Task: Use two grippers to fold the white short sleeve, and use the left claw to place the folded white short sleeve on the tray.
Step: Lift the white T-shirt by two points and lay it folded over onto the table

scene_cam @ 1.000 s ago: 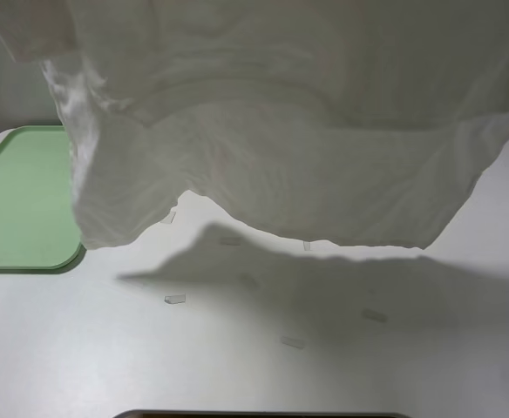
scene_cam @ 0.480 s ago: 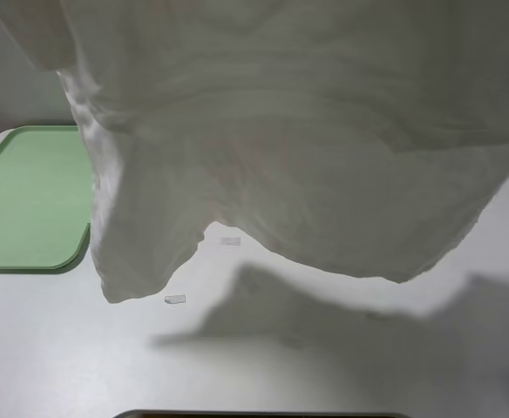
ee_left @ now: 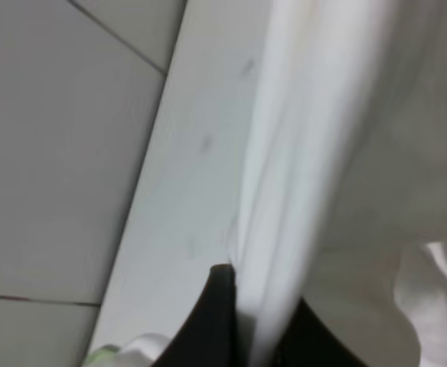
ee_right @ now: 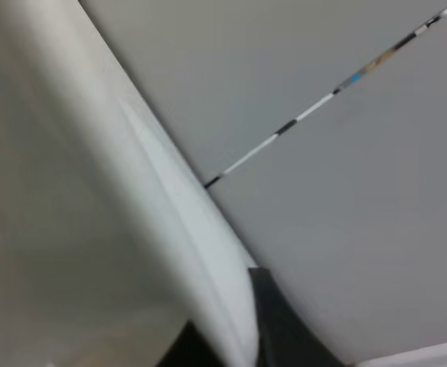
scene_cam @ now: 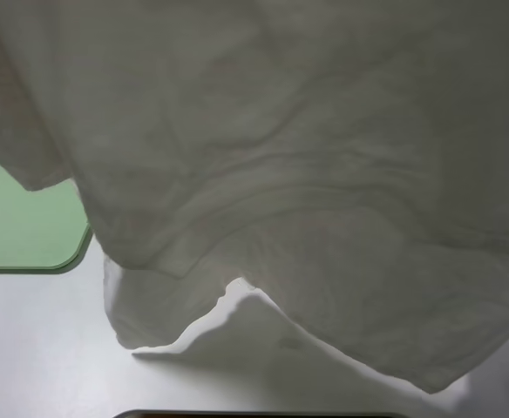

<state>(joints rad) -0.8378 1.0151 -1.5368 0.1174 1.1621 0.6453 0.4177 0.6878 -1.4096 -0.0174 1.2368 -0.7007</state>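
The white short sleeve [scene_cam: 307,174] hangs in the air and fills most of the exterior high view, its lower hem low over the white table [scene_cam: 37,348]. It hides both arms there. In the left wrist view the left gripper [ee_left: 250,321] is shut on a bunched edge of the shirt [ee_left: 315,153]. In the right wrist view the right gripper [ee_right: 231,336] is shut on another edge of the shirt [ee_right: 70,191]. The pale green tray [scene_cam: 28,231] lies at the left, partly hidden behind the cloth.
A dark edge [scene_cam: 254,414] shows at the table's front. Grey floor tiles with a seam [ee_left: 55,153] show below the left gripper. A grey floor with a striped line [ee_right: 323,103] shows by the right gripper.
The shirt has swung forward and lower, toward the camera. It now covers the tape strips and more of the tray. Its shadow on the table has shrunk under the hem.
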